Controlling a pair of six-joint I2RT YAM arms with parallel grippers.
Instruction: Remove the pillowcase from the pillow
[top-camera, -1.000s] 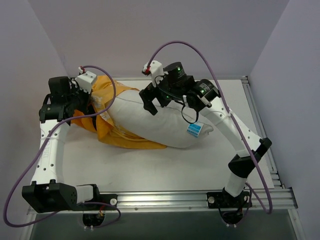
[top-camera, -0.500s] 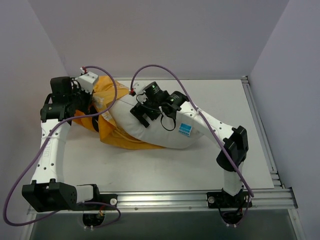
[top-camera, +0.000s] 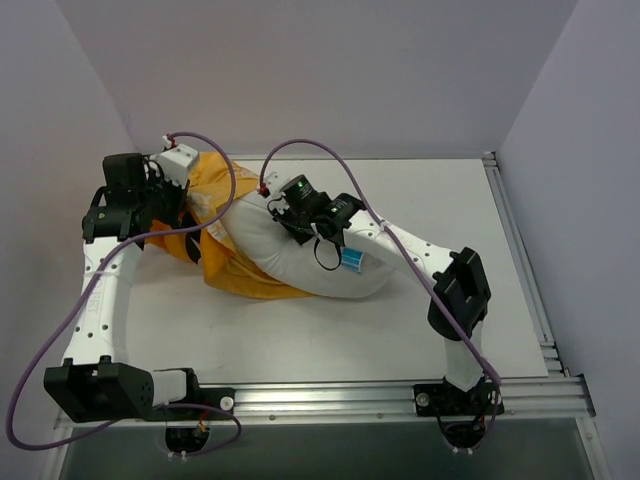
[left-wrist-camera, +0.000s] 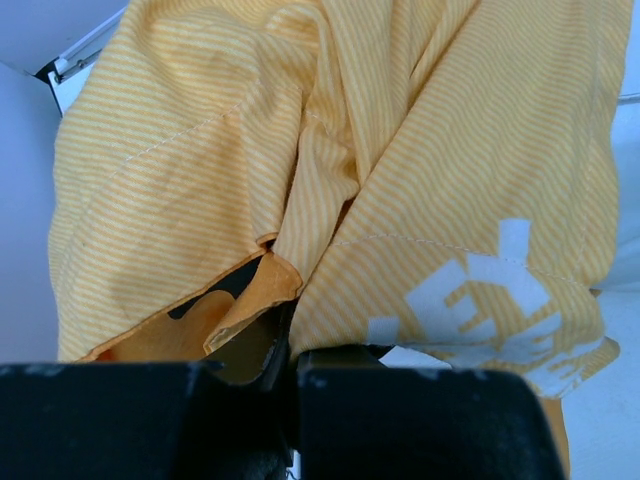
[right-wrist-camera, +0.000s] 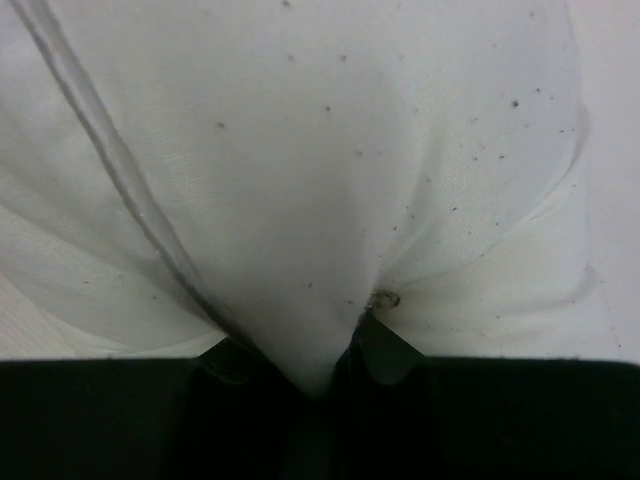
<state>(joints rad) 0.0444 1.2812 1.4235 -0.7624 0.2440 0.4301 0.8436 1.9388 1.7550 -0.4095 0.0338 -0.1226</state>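
Observation:
The white pillow (top-camera: 300, 268) lies across the table, its left end still inside the orange-yellow pillowcase (top-camera: 222, 190). A blue tag (top-camera: 351, 258) shows on the pillow's bare right part. My left gripper (top-camera: 188, 212) is at the pillowcase's left side and is shut on a fold of the striped fabric (left-wrist-camera: 400, 150); the pinch sits at the gripper (left-wrist-camera: 290, 352). My right gripper (top-camera: 283, 215) presses into the pillow's top near the pillowcase's edge. In the right wrist view the gripper (right-wrist-camera: 322, 368) is shut on a pulled-up pinch of the pillow's white cloth (right-wrist-camera: 300, 150).
The white table top (top-camera: 440, 200) is bounded by a metal rail on the right (top-camera: 520, 250) and one along the front (top-camera: 400, 395). Purple cables (top-camera: 300, 150) loop above both wrists. Grey walls enclose the left, back and right.
My right arm swung left and down onto the pillow, and its jaws went from open to shut on a pinch of the white cloth. The left arm kept its hold.

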